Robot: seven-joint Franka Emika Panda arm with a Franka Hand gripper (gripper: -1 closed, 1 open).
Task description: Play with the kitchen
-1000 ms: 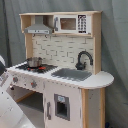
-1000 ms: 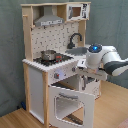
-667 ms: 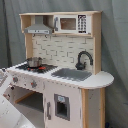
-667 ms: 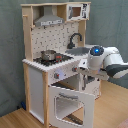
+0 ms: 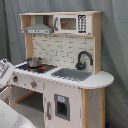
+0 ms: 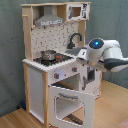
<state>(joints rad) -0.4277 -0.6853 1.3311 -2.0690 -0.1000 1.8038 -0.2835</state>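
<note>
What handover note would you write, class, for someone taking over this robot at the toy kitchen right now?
Gripper: hidden behind the arm in the second exterior view; state unknown.
Kitchen: upright, oven door hanging open toward the front, with the arm beside the counter above it.
Pot sits on the stovetop; sink and faucet untouched as far as shown.
Done: oven door is open.
Left: open-ended play; knobs, pot and door are all available.

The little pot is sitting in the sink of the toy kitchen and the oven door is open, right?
Not quite. The pot sits on the stovetop, not in the sink; both exterior views show it. The oven door of the toy kitchen is indeed open, as the second exterior view shows.
</note>
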